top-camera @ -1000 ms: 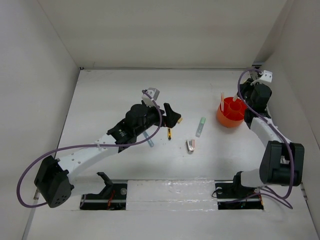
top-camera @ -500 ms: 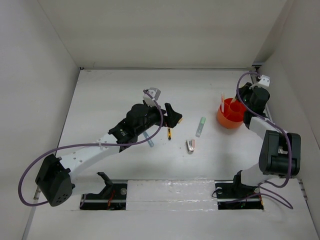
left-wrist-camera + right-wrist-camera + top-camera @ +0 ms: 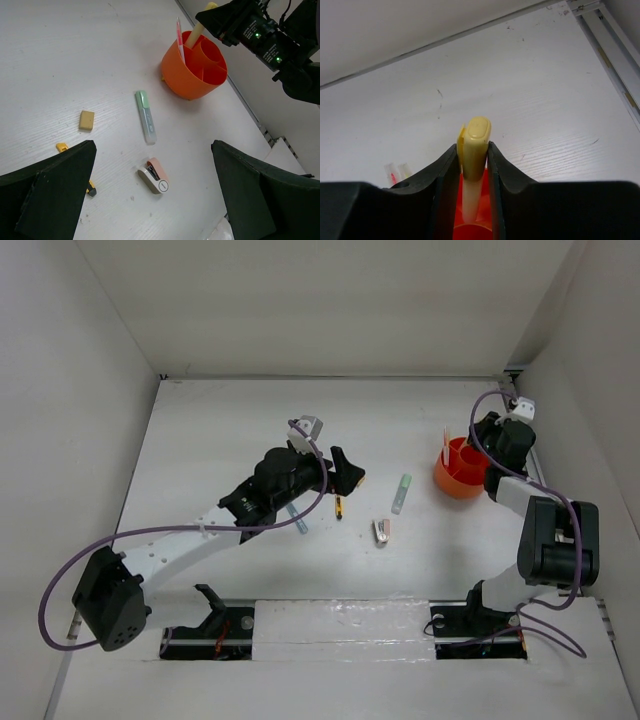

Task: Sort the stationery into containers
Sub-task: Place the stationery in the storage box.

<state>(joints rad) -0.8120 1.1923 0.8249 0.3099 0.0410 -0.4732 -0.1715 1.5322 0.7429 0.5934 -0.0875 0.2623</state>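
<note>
Right gripper (image 3: 472, 150) clamps yellow marker (image 3: 476, 131), lower end inside orange tub (image 3: 452, 481) at right of top view. Left gripper (image 3: 347, 470) stands wide at mid-frame; green marker (image 3: 146, 116) and eraser (image 3: 86, 120) lie on table (image 3: 220, 430) nearby.

The orange tub's (image 3: 455, 480) right is blocked by the right gripper (image 3: 471, 152) clamping a pale yellow pen (image 3: 475, 136); its left is unobstructed.

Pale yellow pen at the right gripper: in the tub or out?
Partly in: the pale yellow pen has its lower end inside the orange tub; the right gripper grips its top.
</note>
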